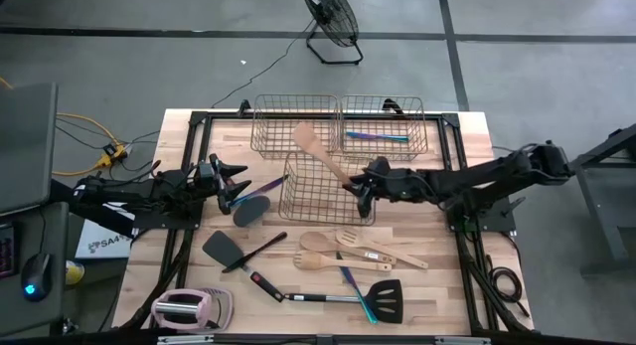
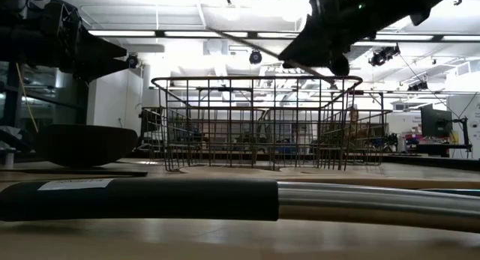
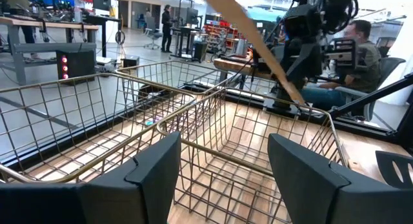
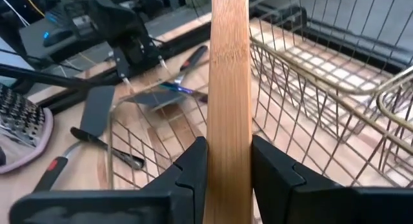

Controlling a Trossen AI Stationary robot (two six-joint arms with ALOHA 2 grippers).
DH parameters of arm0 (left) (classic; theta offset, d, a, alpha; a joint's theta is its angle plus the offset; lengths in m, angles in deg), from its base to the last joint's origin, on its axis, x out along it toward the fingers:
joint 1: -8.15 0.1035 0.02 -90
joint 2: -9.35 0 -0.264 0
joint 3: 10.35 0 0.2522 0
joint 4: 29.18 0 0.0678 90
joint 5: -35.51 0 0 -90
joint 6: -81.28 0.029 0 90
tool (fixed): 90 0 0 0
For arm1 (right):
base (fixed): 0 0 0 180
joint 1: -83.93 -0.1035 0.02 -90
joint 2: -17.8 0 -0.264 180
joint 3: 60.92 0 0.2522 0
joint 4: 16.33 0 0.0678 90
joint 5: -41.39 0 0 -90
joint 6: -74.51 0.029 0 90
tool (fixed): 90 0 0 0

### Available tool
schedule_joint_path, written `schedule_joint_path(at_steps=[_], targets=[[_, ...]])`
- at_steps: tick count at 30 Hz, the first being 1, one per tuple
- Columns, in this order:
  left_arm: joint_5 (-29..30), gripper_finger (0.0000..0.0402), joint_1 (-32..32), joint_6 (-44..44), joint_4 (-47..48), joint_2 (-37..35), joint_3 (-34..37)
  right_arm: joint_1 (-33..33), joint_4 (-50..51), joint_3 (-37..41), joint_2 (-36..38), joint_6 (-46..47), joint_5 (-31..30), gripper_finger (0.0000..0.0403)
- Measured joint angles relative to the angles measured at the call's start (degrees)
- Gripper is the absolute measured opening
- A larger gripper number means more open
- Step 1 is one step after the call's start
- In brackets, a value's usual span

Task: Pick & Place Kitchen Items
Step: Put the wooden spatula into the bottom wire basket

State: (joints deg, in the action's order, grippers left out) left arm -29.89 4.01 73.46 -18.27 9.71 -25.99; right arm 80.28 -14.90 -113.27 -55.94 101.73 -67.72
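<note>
One pale wooden spatula, light and stiff, we clamp mid-handle in our right gripper above the front copper wire basket; left gripper gapes empty.

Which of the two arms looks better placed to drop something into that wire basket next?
The right: its end effector already grips a wooden spatula over the front basket. The left end effector waits open and empty beside it.

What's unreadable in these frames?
- Wooden spatula blade: right wrist view, cut off at the frame's edge above the right gripper clamping its handle.
- Near basket floor: low view, hidden behind a black-sleeved handle.
- Left gripper: open, empty; its arm is out of frame in the left wrist view.
</note>
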Motion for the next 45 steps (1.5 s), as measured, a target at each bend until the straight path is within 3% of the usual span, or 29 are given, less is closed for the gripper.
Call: schedule_joint_path(at_steps=[9, 20, 35, 45], targets=[[0.0, 0.023, 0.0, 0.0, 0.0, 0.0, 0.0, 3.1, 0.0, 0.0, -4.4, 2.5, 6.6, 0.0084], [0.0, 0.023, 0.0, 0.0, 0.0, 0.0, 0.0, 7.4, 2.7, 0.0, -4.7, 3.0, 17.9, 0.0084], [0.0, 0.023, 0.0, 0.0, 0.0, 0.0, 0.0, 9.0, 5.2, 0.0, -4.7, 4.5, 19.5, 0.0086], [0.0, 0.023, 0.0, 0.0, 0.0, 0.0, 0.0, 7.8, 3.5, 0.0, -4.6, 7.6, 16.1, 0.0088]])
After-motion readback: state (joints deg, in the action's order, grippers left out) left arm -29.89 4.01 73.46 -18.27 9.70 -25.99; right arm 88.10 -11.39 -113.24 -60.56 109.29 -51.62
